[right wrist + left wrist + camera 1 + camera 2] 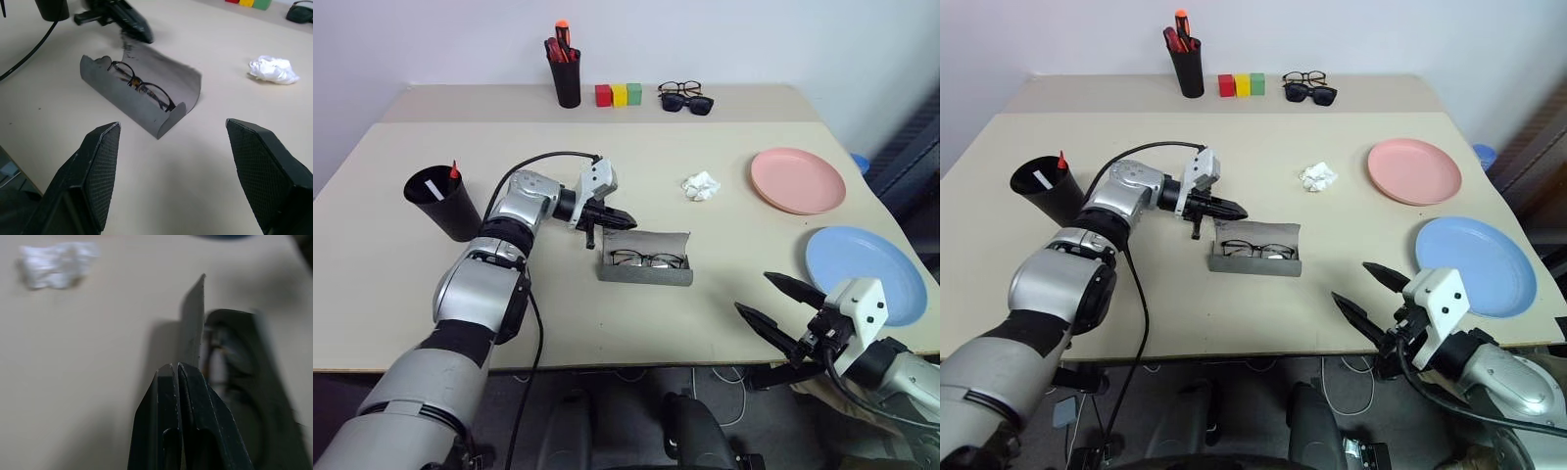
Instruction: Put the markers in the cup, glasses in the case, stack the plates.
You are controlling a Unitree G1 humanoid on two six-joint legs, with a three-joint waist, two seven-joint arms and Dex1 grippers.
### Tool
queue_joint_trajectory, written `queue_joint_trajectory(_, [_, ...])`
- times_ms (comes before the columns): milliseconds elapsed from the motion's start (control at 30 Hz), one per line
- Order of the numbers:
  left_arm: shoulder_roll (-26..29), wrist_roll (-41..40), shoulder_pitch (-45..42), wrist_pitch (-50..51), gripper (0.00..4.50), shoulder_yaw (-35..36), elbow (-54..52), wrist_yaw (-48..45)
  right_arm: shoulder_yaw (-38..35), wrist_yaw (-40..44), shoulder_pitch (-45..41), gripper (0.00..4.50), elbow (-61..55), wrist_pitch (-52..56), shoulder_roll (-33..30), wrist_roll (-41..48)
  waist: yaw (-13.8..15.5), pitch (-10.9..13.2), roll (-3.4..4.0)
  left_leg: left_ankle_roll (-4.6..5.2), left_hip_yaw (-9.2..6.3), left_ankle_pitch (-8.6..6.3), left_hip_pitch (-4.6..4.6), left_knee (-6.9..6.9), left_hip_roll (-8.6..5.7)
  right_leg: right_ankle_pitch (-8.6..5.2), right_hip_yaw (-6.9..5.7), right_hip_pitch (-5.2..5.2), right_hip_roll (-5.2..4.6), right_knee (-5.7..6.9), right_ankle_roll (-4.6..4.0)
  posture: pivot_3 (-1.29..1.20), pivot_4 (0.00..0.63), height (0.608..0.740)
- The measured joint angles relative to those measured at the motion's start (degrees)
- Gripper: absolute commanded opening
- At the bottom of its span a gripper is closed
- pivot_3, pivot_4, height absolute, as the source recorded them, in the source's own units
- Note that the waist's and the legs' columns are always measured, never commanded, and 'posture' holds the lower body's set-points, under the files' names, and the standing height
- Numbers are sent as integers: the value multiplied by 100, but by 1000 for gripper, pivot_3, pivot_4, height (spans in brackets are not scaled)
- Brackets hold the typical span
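Now your left gripper [625,217], pressed together, sits at the case [645,270] lid edge; right gripper [775,307] spread, two plates [798,180] apart.

Both eye views are looking down over the desk [607,323]; the left wrist view is close on the case [132,98], the right one sees it from a distance

A crumpled tissue [701,185] lies mid-table; 3 coloured blocks [619,94], sunglasses [688,103] and a pen holder [566,78] line the far edge.
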Motion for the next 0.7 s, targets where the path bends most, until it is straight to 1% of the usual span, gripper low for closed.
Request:
queue_joint_trajectory(133, [90,20,436,79,109,-299,-342,-565,16,-92,-129,3513,11,58,-63,63,-13,-1,2,2,-2,0,2,0,1,0,0,0,0,4,-1,0,150,740])
queue_joint_trajectory(267, [241,-94,753,198,109,-579,-1164,-565,84,-284,-391,3513,24,224,-147,92,-3,-10,2,3,-4,-1,5,2,1,-1,0,7,0,4,-1,0,150,740])
queue_joint_trajectory(400, [352,-151,1186,493,109,-560,-2048,-501,139,-654,-521,3513,178,447,-149,-66,-3,-21,4,6,-4,-2,7,1,1,-1,0,8,0,2,-1,0,150,740])
queue_joint_trajectory(533, [373,-366,1666,925,109,-340,-2934,-183,85,-1095,-660,3513,419,522,-97,-259,7,-21,4,5,-4,-2,4,3,1,-1,0,7,0,3,-1,0,150,740])
queue_joint_trajectory(600, [156,-642,1989,1163,109,-76,-3636,277,16,-1388,-757,3513,717,511,-13,-454,26,-16,-1,6,-6,-2,-3,8,1,-1,0,6,0,2,-1,0,150,740])
queue_joint_trajectory(667, [-118,-858,2092,1305,109,56,-4265,702,4,-1630,-805,3513,1088,503,3,-703,61,-15,-3,6,-6,-2,-7,12,-1,-1,0,5,-1,1,-1,0,150,740])
queue_joint_trajectory(700, [-241,-935,2107,1408,337,103,-4583,928,4,-1722,-829,3513,1293,491,24,-815,70,-16,-3,6,-6,-2,-5,12,-1,-1,1,6,-1,1,-1,0,150,740])
